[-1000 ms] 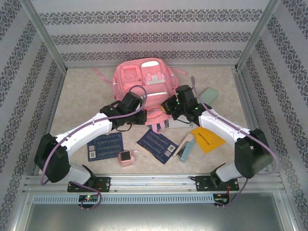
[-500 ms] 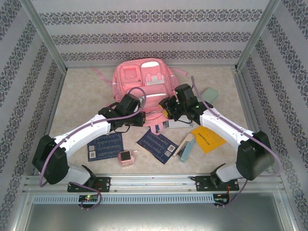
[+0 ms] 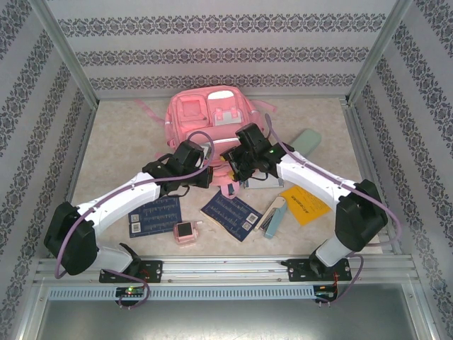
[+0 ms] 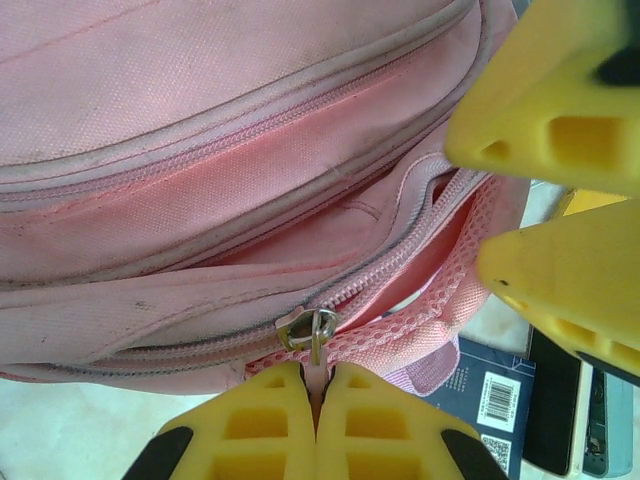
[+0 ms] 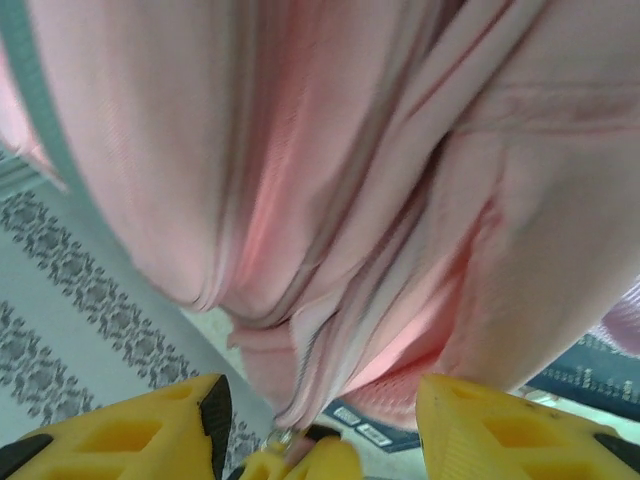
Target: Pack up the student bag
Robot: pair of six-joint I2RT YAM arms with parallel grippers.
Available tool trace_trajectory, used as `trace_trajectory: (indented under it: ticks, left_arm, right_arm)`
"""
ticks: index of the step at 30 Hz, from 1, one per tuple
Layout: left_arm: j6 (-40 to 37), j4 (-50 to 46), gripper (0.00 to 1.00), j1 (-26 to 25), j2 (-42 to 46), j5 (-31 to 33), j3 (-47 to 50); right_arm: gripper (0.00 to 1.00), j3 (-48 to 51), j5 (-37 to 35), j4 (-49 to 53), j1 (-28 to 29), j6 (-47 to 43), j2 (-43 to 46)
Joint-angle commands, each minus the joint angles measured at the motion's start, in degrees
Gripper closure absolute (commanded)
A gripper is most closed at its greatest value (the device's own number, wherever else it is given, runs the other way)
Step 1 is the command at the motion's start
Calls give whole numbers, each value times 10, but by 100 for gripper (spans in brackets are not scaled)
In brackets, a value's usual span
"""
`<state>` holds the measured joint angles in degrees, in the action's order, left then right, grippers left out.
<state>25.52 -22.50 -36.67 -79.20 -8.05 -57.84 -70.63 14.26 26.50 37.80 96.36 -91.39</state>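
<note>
Low, left gripper (image 4: 318, 388) tight on student bag (image 4: 200, 120)

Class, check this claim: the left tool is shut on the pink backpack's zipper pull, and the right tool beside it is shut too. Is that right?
No. The left tool is shut on the zipper pull of the pink backpack, but the right tool beside it is open: the right wrist view shows its jaws standing apart.

Tight in front of the student bag (image 3: 209, 113), open to its left
Left gripper (image 4: 318, 400), right gripper (image 5: 320, 405), booklet (image 3: 231, 214) and stapler (image 3: 272, 216) crowd its near edge.
</note>
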Motion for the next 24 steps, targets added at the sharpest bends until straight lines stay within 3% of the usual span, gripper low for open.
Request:
trace_trajectory:
  ticks: [1, 10, 13, 21, 24]
  left_arm:
    - [-21, 53, 100, -1, 20, 16, 4]
    - [-26, 74, 100, -16, 12, 27, 17]
    - [-28, 79, 100, -19, 10, 31, 17]
    - [-32, 76, 100, -21, 11, 46, 14]
    - [-38, 64, 100, -19, 19, 62, 18]
  right_arm:
    - [47, -29, -20, 34, 15, 28, -26]
    - [48, -97, -27, 66, 21, 20, -99]
    - [57, -98, -27, 61, 23, 21, -113]
    - [99, -65, -52, 40, 25, 19, -107]
    - [100, -51, -64, 35, 16, 7, -92]
